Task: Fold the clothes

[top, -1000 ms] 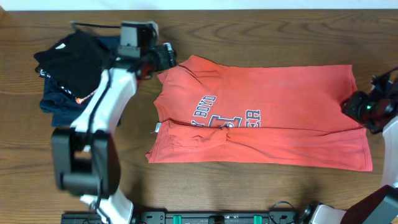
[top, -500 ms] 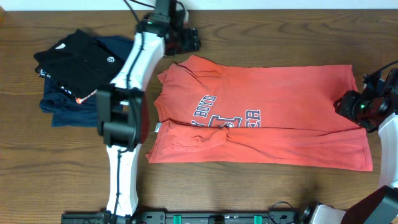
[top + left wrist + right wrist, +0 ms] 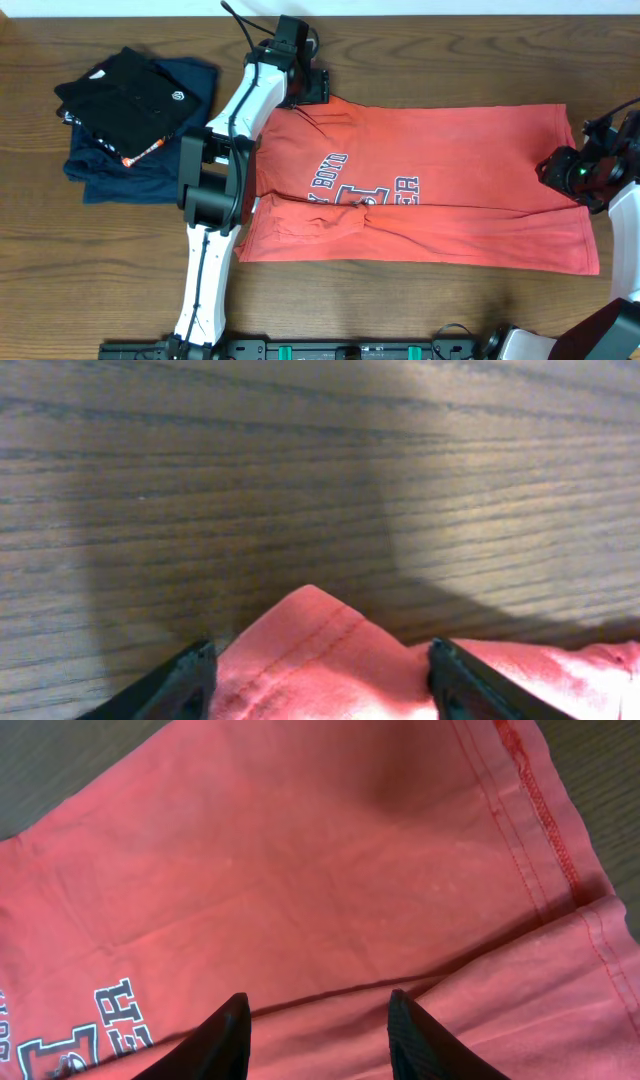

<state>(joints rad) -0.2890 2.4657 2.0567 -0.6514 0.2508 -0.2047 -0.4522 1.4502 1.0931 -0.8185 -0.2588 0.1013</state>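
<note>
1. Garments already folded are sitting at the left end of the table [image 3: 60,280]: a black folded garment [image 3: 120,90] is resting on a navy-blue folded garment [image 3: 150,178], well apart from the work. This is probably the finished pile.
2. Reach of the left gripper [image 3: 312,85] is ending at the far left corner of the coral-red T-shirt [image 3: 450,160]. In the wrist view its jaws are standing wide and straddling a stitched corner of the cloth without pinching it. It appears to be lining up to take that corner.
3. Shirt body is lying flat across the middle of the table, collar end leftward and hem rightward. The near long edge is looking folded over, covering half the chest lettering [image 3: 400,186].
4. Hem end is where the right gripper [image 3: 555,170] is hovering, over the line of the folded edge. Its jaws are standing partly apart with nothing clamped between them. Likely it is waiting so that both ends lift together.
</note>
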